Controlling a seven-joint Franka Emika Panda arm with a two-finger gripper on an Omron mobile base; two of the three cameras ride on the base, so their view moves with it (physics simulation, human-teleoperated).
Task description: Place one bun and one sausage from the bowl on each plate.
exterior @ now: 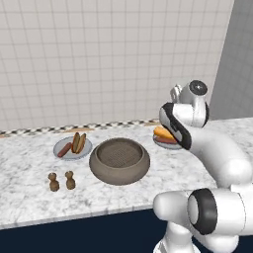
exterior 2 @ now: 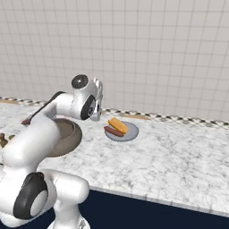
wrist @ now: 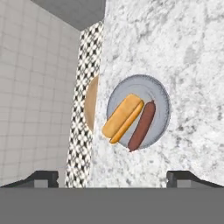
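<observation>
The taupe bowl [exterior: 119, 160] stands mid-counter, and its ridged inside holds nothing. On its left, one grey plate [exterior: 87, 147] carries a bun [exterior: 79, 142] and a sausage [exterior: 64, 149]. The other plate [wrist: 144, 87], right of the bowl, holds a bun [wrist: 123, 118] and a sausage [wrist: 142, 125] lying side by side. My gripper [wrist: 113, 178] hangs above this plate, open wide, with nothing between its fingertips [wrist: 41, 178]. From the right base view the same plate [exterior 2: 130, 133] lies just beyond my hand, and the arm covers part of the bowl [exterior 2: 69, 134].
Two small brown shakers [exterior: 54, 182] [exterior: 70, 180] stand near the counter's front edge, left of the bowl. A tiled wall with a checkered strip [wrist: 83, 109] runs along the back. Bare marble counter [exterior 2: 179, 152] stretches to the right of the plate.
</observation>
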